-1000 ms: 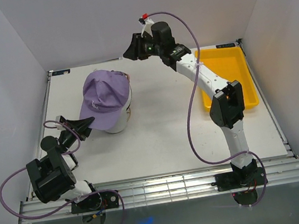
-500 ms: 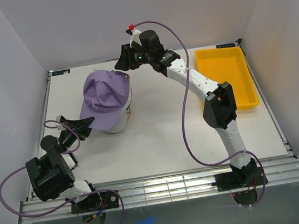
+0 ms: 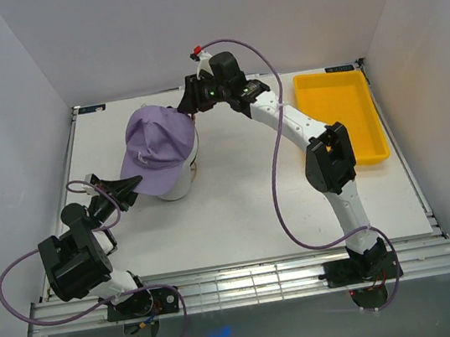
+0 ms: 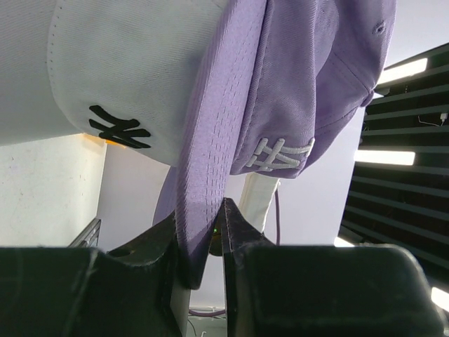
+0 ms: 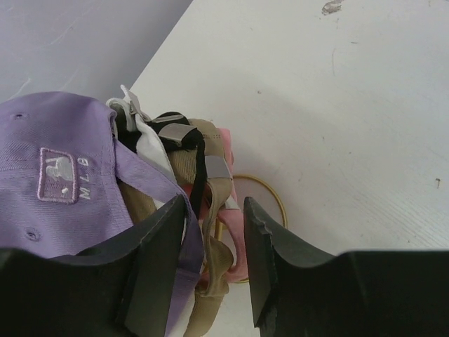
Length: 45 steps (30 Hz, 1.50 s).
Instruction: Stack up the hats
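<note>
Stack of hats: stands in the left-centre of the top view, on the white table [image 3: 248, 207], well apart from the yellow tray [image 3: 347, 108] at the right.
Purple cap [image 3: 156, 145]: lies on top of the stack, its brim pointing to the lower left; lilac fabric with white stitched lettering on the front [image 4: 277, 154] and a small MLB patch [image 5: 59, 175] at the back.
White cap [image 4: 105, 63]: directly under the purple one, with a dark stitched logo.
Back straps [image 5: 200, 151]: white, black, tan and pink ends are bunched together behind the purple cap.
Left gripper [image 4: 200, 242]: its jaws are closed on the edge of the purple brim [image 4: 200, 175].
Right gripper [image 5: 214, 239]: partly open above the back of the stack; the tan and pink strap ends show in the gap, and I cannot tell if the fingers [image 5: 158, 267] touch them.
</note>
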Motion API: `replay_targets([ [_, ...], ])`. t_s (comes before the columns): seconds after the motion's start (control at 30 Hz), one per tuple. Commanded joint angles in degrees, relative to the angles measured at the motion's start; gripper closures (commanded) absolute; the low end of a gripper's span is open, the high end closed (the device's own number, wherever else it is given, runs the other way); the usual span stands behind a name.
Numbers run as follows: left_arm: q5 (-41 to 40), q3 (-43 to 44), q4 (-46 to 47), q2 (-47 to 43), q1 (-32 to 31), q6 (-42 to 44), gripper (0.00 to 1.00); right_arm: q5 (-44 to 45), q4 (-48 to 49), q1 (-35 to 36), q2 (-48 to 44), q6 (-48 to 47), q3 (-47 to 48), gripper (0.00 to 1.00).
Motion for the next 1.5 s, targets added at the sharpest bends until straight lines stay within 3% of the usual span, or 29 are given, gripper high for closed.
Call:
replay_targets([
  [0.0, 2.1, 1.2, 20.9, 0.0, 0.4, 0.4, 0.71, 0.3, 1.3, 0.4, -1.9, -1.5, 0.0, 0.55],
  [0.17, 2.1, 1.2, 20.9, 0.0, 0.4, 0.4, 0.71, 0.5, 1.6, 0.6, -2.5, -2.0, -0.5, 0.55],
  [0.27, 2.0, 1.2, 20.9, 0.1, 0.4, 0.4, 0.71, 0.8, 1.4, 0.8, -2.9, -2.5, -0.6, 0.61],
  [0.47, 2.0, 0.7, 21.0, 0.3, 0.4, 0.5, 0.72, 1.7, 0.6, 0.8, -3.4, -3.5, -0.1, 0.74],
  [0.63, 1.7, -1.3, 20.8, 1.2, 0.4, 1.8, 0.80, 3.2, -0.4, 0.8, -2.6, -3.6, 0.0, 0.92],
  [1.2, 0.3, -6.2, 13.8, 5.1, 0.4, 11.6, 0.96, 6.8, -1.7, -0.3, -0.2, -4.0, -6.2, 0.92],
  [1.4, -1.4, -6.8, 2.2, 2.8, 0.4, 20.1, 1.00, 6.1, -1.8, -0.7, 0.5, -3.6, -7.0, 0.92],
  [1.47, -2.5, -6.3, -6.8, 0.3, 0.4, 23.9, 1.00, 5.8, -1.8, -0.9, 0.8, -3.6, -7.5, 0.92],
])
